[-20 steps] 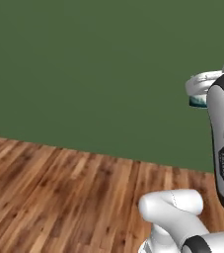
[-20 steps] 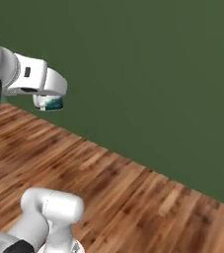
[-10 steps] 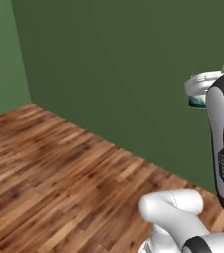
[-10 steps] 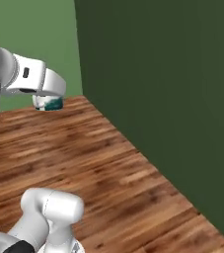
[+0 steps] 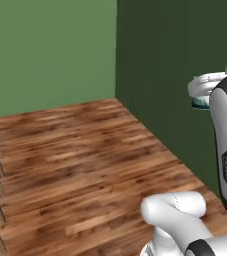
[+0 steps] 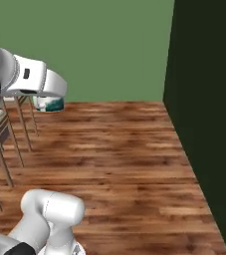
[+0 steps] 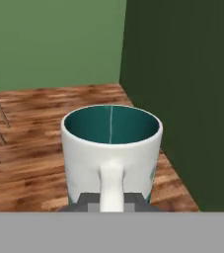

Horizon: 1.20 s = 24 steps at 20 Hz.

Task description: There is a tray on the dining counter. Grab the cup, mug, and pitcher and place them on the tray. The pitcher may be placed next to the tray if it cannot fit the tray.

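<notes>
Mug in transit, base turning toward the stools

The claw (image 7: 111,200) is clamped on the handle of the white, teal-lined mug (image 7: 111,148), held upright above the wooden floor (image 5: 85,165). Since the earlier frames the whole scene has swung: a room corner and wooden stool legs (image 6: 15,134) have come in at 9 o'clock, so the camera moved, not the mug. Judged, the tabletop with the tray lies ahead.

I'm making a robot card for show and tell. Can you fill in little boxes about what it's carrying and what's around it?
carrying: the mug, white with a teal inside
mug pose: upright, handle toward the camera
end effector: shut on the mug's handle
mug height: held up above the wooden floor
around: green walls, thin wooden legs at the side
</notes>
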Tool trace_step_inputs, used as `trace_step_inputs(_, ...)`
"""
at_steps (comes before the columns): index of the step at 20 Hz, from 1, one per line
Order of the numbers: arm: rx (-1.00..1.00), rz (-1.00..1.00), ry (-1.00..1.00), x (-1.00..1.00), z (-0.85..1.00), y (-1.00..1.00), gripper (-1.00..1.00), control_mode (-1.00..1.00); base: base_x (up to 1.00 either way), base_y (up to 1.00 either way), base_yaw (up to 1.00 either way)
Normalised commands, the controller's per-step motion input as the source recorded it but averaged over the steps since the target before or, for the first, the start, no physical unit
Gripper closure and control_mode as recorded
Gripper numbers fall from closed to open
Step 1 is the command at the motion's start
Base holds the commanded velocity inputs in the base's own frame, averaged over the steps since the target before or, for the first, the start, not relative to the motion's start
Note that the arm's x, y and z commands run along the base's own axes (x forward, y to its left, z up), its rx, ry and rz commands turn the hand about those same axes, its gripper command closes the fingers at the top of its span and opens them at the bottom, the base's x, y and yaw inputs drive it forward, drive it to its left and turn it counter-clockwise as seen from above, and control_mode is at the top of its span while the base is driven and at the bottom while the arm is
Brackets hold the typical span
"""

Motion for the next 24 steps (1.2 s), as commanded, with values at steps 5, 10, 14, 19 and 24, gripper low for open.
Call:
trace_step_inputs(5, 0.00, 0.00, 0.00, 0.00, 0.00, 0.00, 1.00, 1.00, 0.56, -0.44, 0.76)
trace_step_inputs(10, 0.00, 0.00, 0.00, 0.00, 0.00, 0.00, 1.00, 1.00, 0.57, -0.45, 0.76)
trace_step_inputs(14, 0.00, 0.00, 0.00, 0.00, 0.00, 0.00, 1.00, 1.00, 0.67, -0.47, 0.72)
trace_step_inputs(19, 0.00, 0.00, 0.00, 0.00, 0.00, 0.00, 1.00, 1.00, 0.94, -0.44, 0.55)
trace_step_inputs(24, 0.00, 0.00, 0.00, 0.00, 0.00, 0.00, 1.00, 1.00, 1.00, -0.40, 0.39)
